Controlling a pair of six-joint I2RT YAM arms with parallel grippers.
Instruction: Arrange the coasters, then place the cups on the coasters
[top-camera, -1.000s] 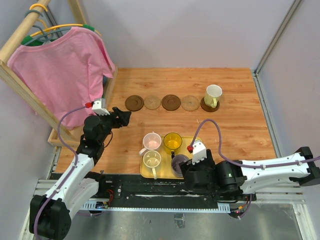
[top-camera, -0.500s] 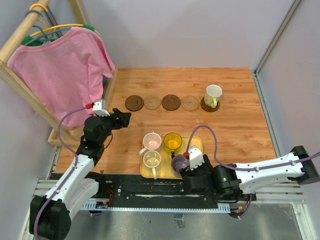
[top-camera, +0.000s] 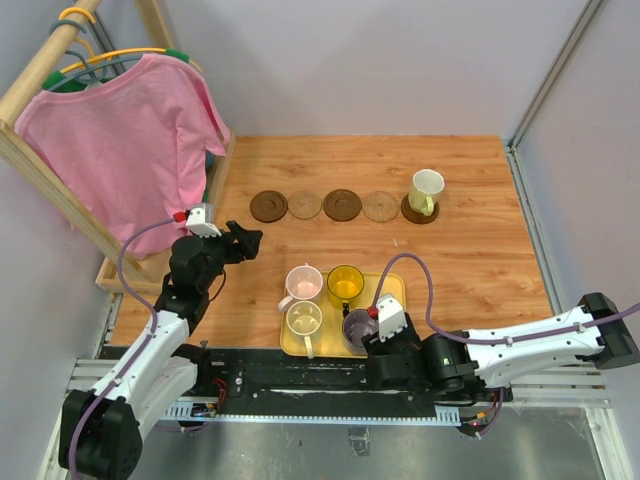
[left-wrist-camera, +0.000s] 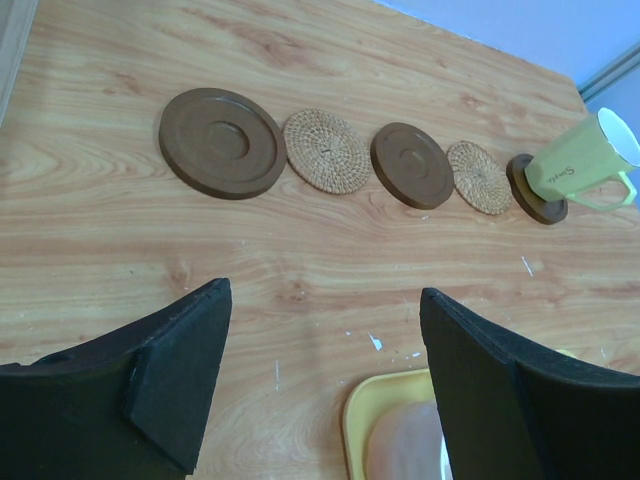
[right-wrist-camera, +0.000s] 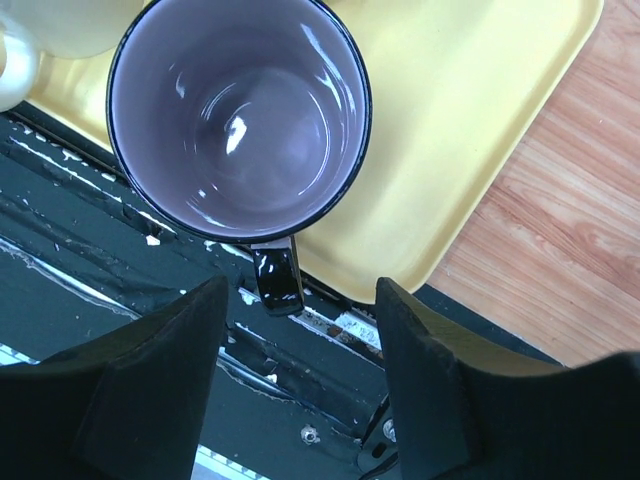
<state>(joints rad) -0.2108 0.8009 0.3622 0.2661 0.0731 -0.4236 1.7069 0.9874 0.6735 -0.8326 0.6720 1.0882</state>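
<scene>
We note: R arm (top-camera: 520, 338) low, right gripper (right-wrist-camera: 300, 295) part-open astride grey-purple mug (right-wrist-camera: 240, 110) handle, no contact; L arm (top-camera: 160, 330) hovers, left gripper (left-wrist-camera: 325, 295) wide, empty.

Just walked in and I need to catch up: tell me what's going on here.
Five coasters lie in a row at the far side, and the light green mug already stands on the rightmost. The other four sit on the yellow tray. The right tool is open astride the handle of the purple mug, not gripping it. The left tool hovers open and empty over the table, short of the row.
</scene>
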